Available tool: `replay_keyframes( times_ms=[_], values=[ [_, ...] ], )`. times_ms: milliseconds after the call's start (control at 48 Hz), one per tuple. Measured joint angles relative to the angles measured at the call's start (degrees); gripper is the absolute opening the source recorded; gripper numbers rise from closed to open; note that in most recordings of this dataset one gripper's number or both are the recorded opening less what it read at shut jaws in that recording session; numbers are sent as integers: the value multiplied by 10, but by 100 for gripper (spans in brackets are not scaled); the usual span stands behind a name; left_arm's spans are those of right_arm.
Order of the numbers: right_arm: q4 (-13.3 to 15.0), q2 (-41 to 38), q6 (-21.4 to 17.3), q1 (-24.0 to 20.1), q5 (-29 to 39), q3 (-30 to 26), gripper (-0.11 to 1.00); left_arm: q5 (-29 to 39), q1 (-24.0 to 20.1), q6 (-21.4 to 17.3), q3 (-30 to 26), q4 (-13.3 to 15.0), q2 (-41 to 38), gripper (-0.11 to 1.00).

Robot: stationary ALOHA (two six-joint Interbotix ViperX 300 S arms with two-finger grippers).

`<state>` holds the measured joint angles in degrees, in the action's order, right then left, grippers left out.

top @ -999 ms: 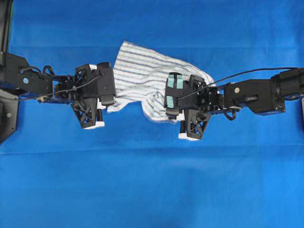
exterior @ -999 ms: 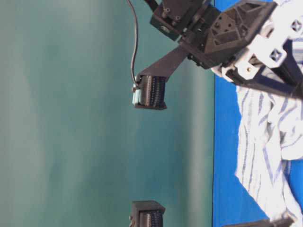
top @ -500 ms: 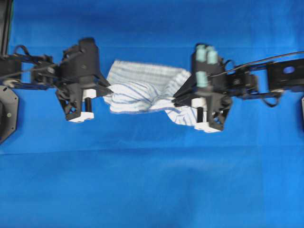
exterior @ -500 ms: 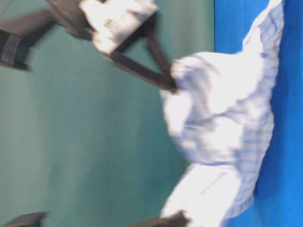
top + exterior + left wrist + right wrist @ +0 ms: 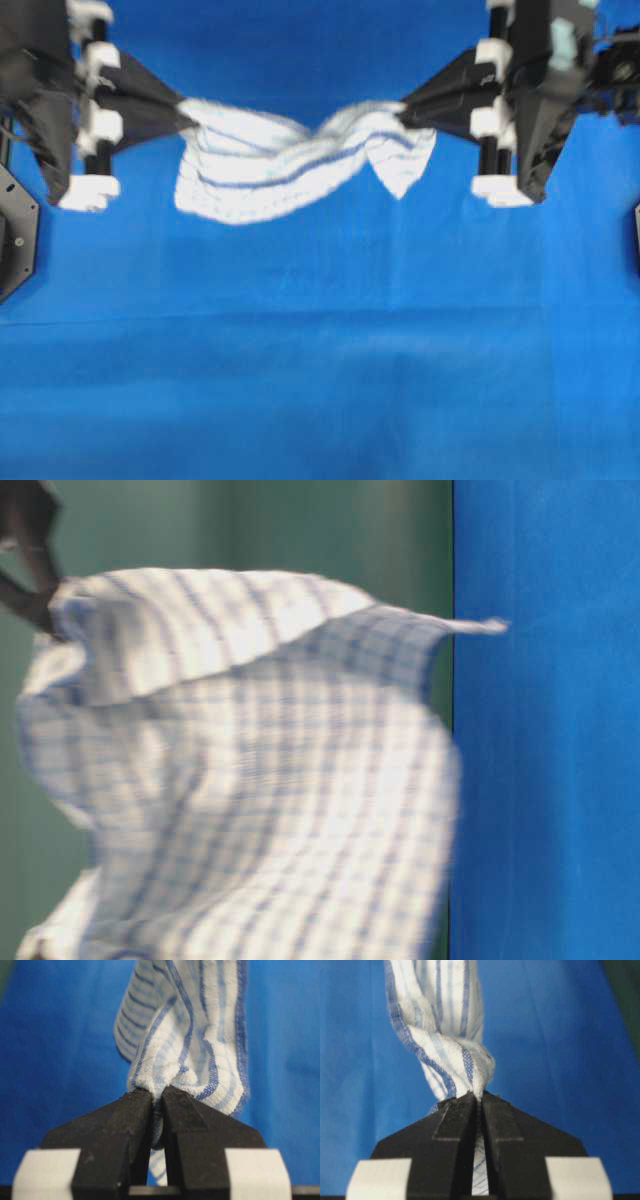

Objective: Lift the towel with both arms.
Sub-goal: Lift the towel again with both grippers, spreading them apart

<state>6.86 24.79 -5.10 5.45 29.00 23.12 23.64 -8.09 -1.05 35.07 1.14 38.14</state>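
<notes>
Between its black wedge fingers, the left gripper [image 5: 157, 1097] pinches a bunched corner of the towel [image 5: 290, 160], jaws nearly closed on the fabric. Opposite it, the right gripper [image 5: 479, 1097] clamps the other end, twisted into a rope. Overhead, the striped cloth stretches between both arms, sagging in the middle, clear above the blue cloth [image 5: 320, 380] covering the table.

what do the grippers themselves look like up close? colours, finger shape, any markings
Both match. The left gripper and right gripper have matte black wedge-shaped fingers tapering to blunt tips, with a slightly rough, scuffed surface. White plastic blocks sit at each finger's base. In the blurred overhead view, the bodies are black with white blocks and a pale teal patch on the right. No lettering visible.
</notes>
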Motion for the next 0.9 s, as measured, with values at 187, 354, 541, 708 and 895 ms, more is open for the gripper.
replay_keyframes(
  times_ms=[187, 354, 541, 708, 895],
  values=[
    [19, 9, -1, 0, 51, -64, 4, 27, -9, -1, -52, 0, 21, 2],
    [21, 12, 1, 0, 83, -109, 4, 59, -9, -1, -94, 0, 28, 2],
    [22, 13, 1, 0, 100, -132, 4, 67, -9, -1, -111, 0, 24, 2],
    [22, 13, 2, -1, 113, -132, 4, 66, -9, -3, -111, 0, 23, 2],
    [22, 13, 4, 0, 118, -132, 4, 66, -9, -14, -111, 0, 22, 2]
  ],
)
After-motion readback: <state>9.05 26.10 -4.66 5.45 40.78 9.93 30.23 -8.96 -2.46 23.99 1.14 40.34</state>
